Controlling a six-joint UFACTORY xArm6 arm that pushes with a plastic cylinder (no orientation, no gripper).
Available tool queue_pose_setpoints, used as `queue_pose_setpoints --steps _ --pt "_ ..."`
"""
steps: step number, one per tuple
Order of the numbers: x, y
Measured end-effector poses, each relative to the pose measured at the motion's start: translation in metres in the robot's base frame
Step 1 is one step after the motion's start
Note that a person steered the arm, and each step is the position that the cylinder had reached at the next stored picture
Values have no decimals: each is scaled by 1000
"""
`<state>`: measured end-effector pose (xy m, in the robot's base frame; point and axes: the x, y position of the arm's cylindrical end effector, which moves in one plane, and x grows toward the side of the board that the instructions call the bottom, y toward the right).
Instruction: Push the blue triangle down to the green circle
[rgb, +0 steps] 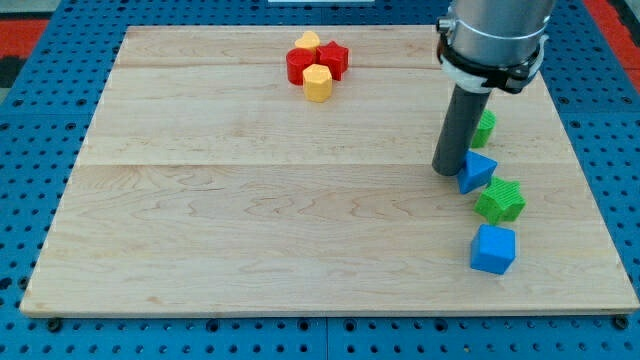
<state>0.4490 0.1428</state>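
Observation:
The blue triangle (477, 171) lies near the board's right edge. My tip (447, 172) rests just at its left side, touching or almost touching it. A green block (485, 128), partly hidden behind the rod, sits just above the triangle; its shape is hard to make out. A green star-like block (500, 201) sits just below and right of the triangle, close to it. A blue cube (493, 249) lies below that.
A cluster at the view's top centre holds a red block (299, 66), a red star (332, 59), a yellow hexagonal block (317, 83) and another yellow block (307, 42). The wooden board (250, 200) sits on a blue pegboard.

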Motion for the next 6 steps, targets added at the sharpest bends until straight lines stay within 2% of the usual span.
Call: queue_pose_setpoints --steps 1,2,3,4,5,6 --pt "27 -33" --pt "42 7" --pt "15 31" --pt "12 40" --pt "13 14" --pt "15 51"
